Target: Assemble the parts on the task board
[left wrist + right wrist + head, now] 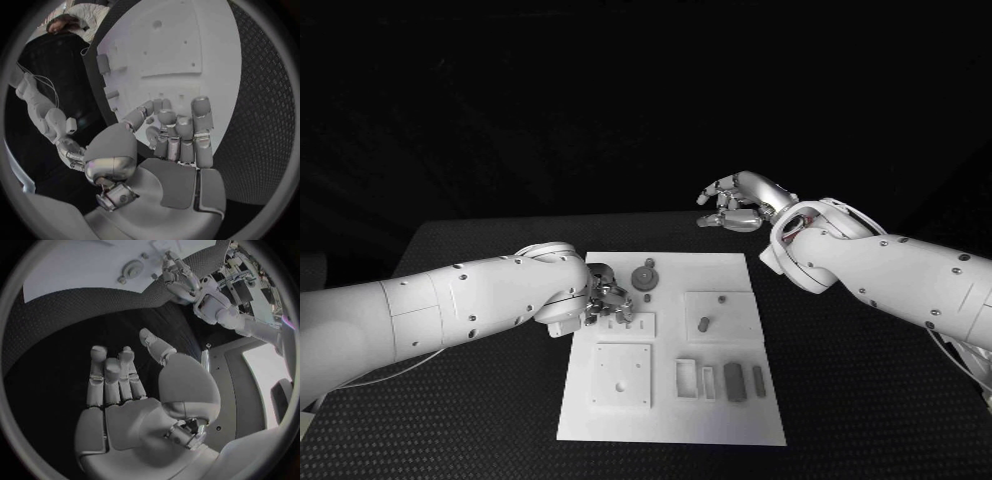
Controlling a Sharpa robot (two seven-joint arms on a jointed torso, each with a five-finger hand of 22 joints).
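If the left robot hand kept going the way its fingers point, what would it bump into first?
Probably the task board. The left robot hand hovers at its left edge with fingers aimed down at the white plate, near small grey parts. Depth is unclear, so I cannot tell which spot exactly.

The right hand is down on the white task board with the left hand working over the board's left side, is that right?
Not quite. The right hand is raised beyond the far edge of the task board, off it, holding nothing, as the head view shows. The left hand is indeed over the board's left side.
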